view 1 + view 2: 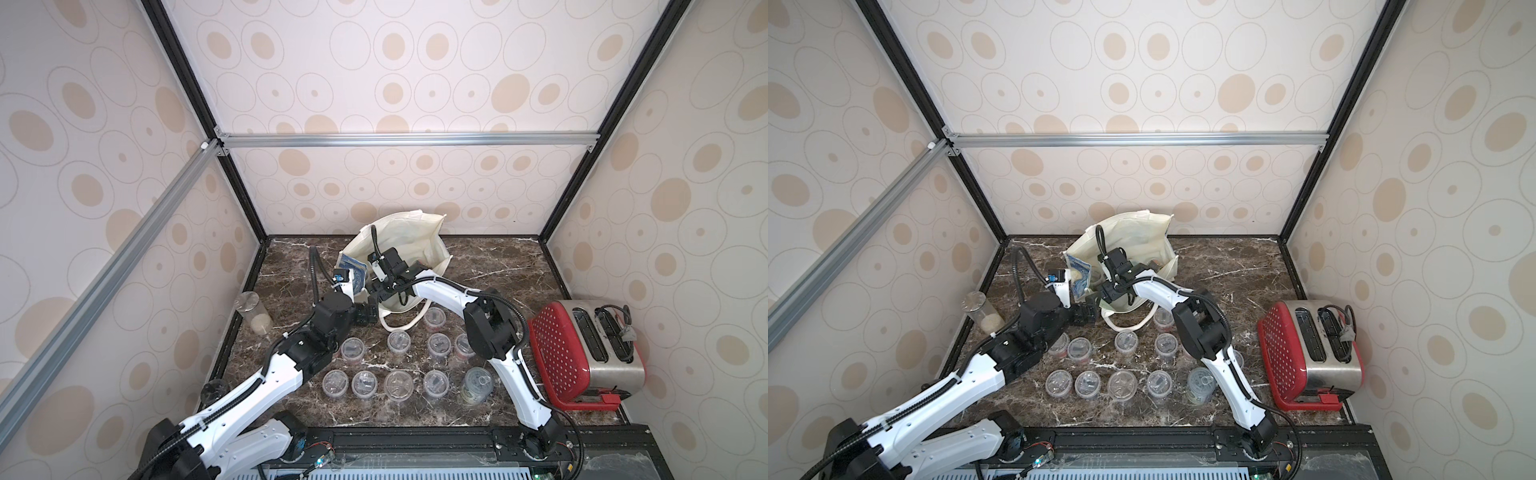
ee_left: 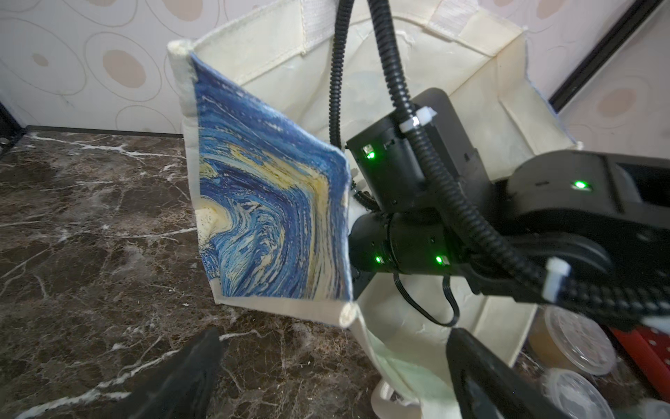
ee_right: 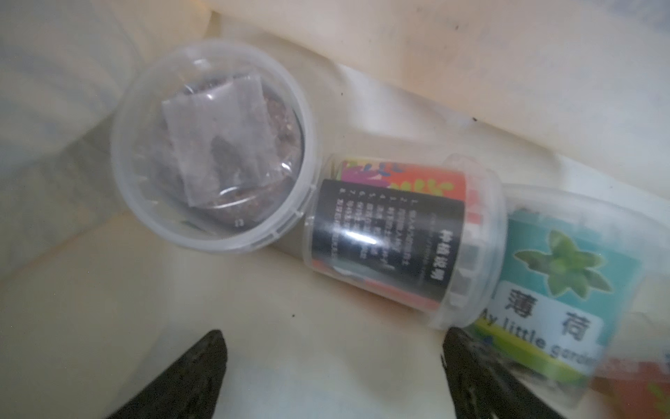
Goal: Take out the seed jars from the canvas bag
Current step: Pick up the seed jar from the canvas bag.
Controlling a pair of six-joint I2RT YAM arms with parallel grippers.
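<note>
The canvas bag (image 1: 409, 232) (image 1: 1133, 232) stands open at the back of the marble table, its blue swirly print (image 2: 261, 203) folded outward. My right gripper (image 3: 333, 337) is down inside it, open, over the cream lining. Just beyond its fingertips lie three seed jars: one lid-up (image 3: 210, 145), one on its side with a black and red label (image 3: 391, 235), and one teal-labelled (image 3: 562, 283). My left gripper (image 2: 333, 333) (image 1: 368, 313) is open at the bag's front corner, the hem between its fingers. Several seed jars (image 1: 399, 341) (image 1: 1125, 341) stand in rows on the table.
A tall clear cylinder with beige grains (image 1: 253, 311) stands at the left edge. A pull-tab tin (image 1: 477, 384) sits beside the jar rows. On the right stands a red and steel toaster (image 1: 606, 349) with a dotted side. The bag's white strap (image 1: 405, 322) trails among the jars.
</note>
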